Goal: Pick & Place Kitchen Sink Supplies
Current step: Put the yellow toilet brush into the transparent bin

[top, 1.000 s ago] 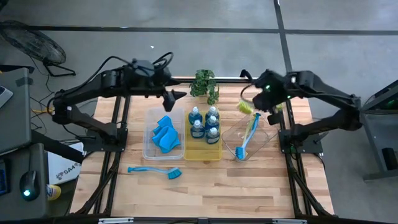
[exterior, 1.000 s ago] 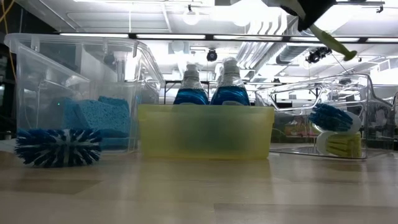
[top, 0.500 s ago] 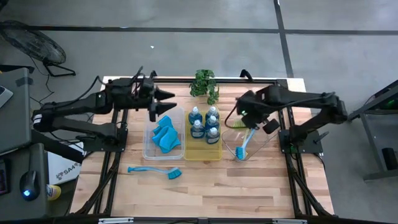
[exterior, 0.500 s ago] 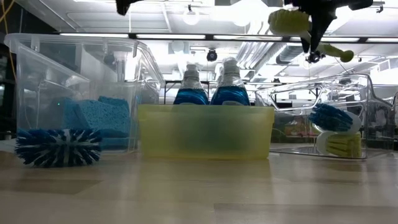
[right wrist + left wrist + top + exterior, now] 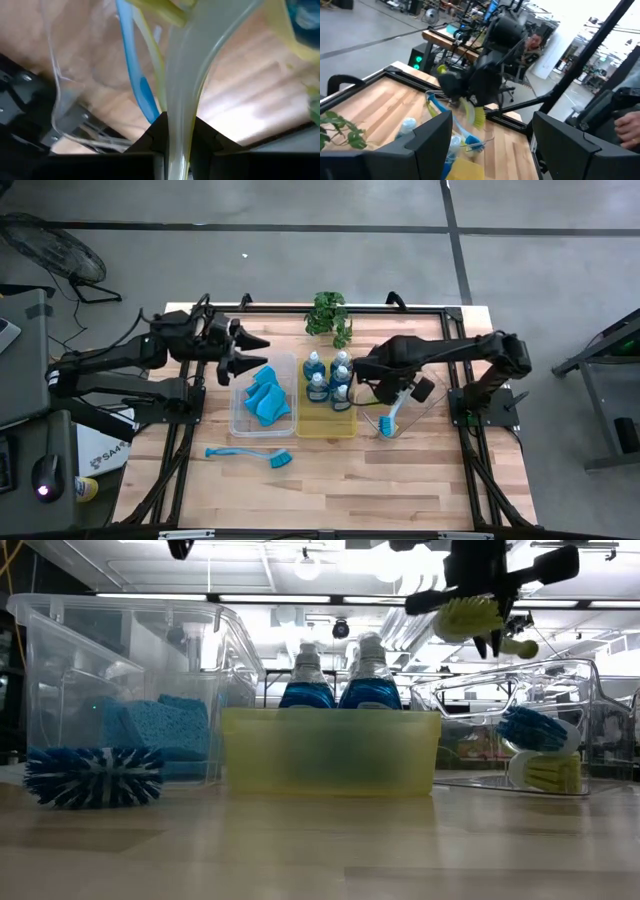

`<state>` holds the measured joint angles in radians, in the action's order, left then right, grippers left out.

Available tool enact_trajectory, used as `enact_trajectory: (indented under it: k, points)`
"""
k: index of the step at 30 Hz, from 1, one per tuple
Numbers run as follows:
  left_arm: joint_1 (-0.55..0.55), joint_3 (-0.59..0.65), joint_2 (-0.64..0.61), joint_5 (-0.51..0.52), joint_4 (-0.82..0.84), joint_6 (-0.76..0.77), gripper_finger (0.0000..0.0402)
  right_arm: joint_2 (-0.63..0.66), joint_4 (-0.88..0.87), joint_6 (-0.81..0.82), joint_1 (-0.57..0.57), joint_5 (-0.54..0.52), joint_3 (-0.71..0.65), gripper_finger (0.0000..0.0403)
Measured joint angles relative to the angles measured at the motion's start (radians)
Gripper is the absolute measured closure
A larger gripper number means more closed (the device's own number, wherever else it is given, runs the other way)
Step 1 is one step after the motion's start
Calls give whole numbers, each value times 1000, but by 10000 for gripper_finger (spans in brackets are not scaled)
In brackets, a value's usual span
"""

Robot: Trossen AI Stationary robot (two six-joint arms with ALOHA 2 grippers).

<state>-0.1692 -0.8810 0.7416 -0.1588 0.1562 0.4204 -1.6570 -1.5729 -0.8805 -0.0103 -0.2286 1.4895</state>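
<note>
Holding a yellow-green dish brush (image 5: 470,615) clear of the table (image 5: 340,480), the right gripper (image 5: 368,372) hangs above the far part of the clear tray on the right (image 5: 425,408), its fingers (image 5: 150,137) clamped on the pale handle; in the low view the brush's bristle head sits high above the trays with its long axis roughly level, the handle end poking out toward the right; in the left wrist view the same brush (image 5: 472,112) slants downward, bristles lowest. Inside that right tray lies a blue dish brush (image 5: 397,408), its long axis running from the far side toward the near side, bristle head at the near end. The yellow tray (image 5: 326,427) in the middle carries five dish soap bottles (image 5: 328,378) standing upright, caps up; the clear tray on the left (image 5: 240,425) holds the blue sponges (image 5: 265,400) in a loose pile. Another blue dish brush (image 5: 250,454) lies flat on the table near the left tray, long axis running left to right, bristles at the right end. The left gripper (image 5: 252,352) hovers beside the far corner of the left tray, fingers spread and holding nothing. A small potted plant (image 5: 329,315) stands at the table's far edge.
</note>
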Motion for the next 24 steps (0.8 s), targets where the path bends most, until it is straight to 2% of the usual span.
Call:
enact_trajectory:
  k: [4,8,13,16,20,24]
  points:
    - [0,0,-1,-26,0,-4,129,-32,3,-6,7,1,0,370]
    - [0,0,1,-72,1,2,129,-46,6,-67,15,63,-9,370]
    - [0,0,2,-119,3,-6,129,-22,4,-26,53,22,-131,370]
    - [0,0,2,-129,4,-11,129,6,-1,-31,87,-83,-216,370]
    - [0,0,2,-139,3,-22,129,26,3,14,108,-115,-300,370]
    - [0,0,2,-142,3,-23,129,30,17,15,136,-202,-341,370]
